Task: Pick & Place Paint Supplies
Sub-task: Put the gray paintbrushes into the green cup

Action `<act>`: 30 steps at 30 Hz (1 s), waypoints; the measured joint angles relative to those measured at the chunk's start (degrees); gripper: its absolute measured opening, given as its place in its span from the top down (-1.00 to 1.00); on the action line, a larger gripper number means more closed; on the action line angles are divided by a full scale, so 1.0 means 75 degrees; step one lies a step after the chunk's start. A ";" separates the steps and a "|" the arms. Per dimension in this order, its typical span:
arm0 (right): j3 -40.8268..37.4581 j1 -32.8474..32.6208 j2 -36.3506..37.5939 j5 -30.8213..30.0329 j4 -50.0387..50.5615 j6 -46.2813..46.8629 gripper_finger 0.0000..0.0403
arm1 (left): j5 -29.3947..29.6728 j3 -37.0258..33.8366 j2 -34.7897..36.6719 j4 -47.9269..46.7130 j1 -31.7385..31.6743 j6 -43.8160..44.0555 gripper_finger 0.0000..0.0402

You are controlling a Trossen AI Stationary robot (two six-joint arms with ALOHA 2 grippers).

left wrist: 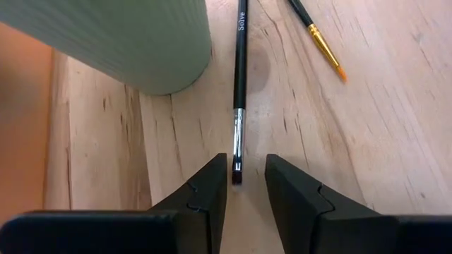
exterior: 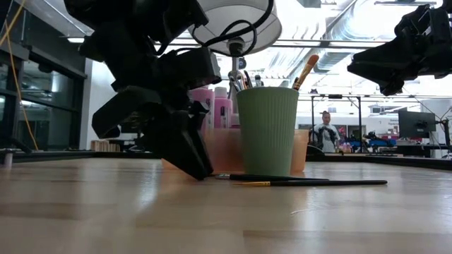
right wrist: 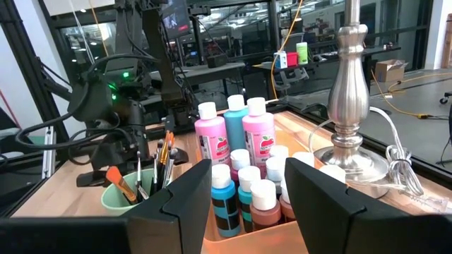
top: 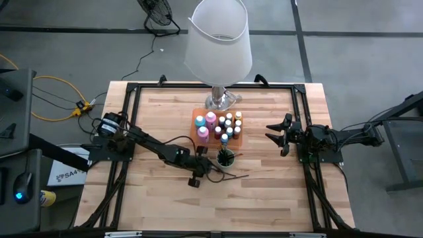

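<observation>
Left end effector [left wrist: 246, 185], fingers narrowly parted, straddles the tip of a black brush [left wrist: 240, 77] lying on the worktop [left wrist: 367, 141] at frame centre, beside the green cup [left wrist: 120, 39]. Right end effector [top: 280, 135] open, empty, at frame right.

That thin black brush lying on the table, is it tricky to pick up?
Probably. The black brush lies flat on the table, leaving little to grip. Its round handle may roll if nudged. It looks light and stiff, so the left gripper should lift it easily.
</observation>
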State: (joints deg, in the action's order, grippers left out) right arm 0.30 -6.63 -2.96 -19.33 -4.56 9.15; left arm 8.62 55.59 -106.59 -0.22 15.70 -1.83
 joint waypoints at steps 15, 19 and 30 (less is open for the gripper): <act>0.0001 -0.0001 0.0000 -0.0001 0.0003 0.0002 0.14 | -0.0230 0.0000 -0.0055 -0.0367 0.0000 0.0540 0.51; 0.0000 0.0001 0.0000 0.0000 0.0003 0.0002 0.14 | -0.0261 -0.0003 -0.0061 -0.0460 -0.0003 0.0640 0.51; 0.0000 -0.0001 0.0000 0.0000 0.0003 0.0002 0.14 | -0.0522 -0.0015 -0.0067 -0.0562 0.0006 0.0708 0.94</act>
State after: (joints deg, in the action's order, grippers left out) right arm 0.30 -6.63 -2.96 -19.33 -4.54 9.17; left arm 4.71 55.48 -107.09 -4.43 15.75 3.49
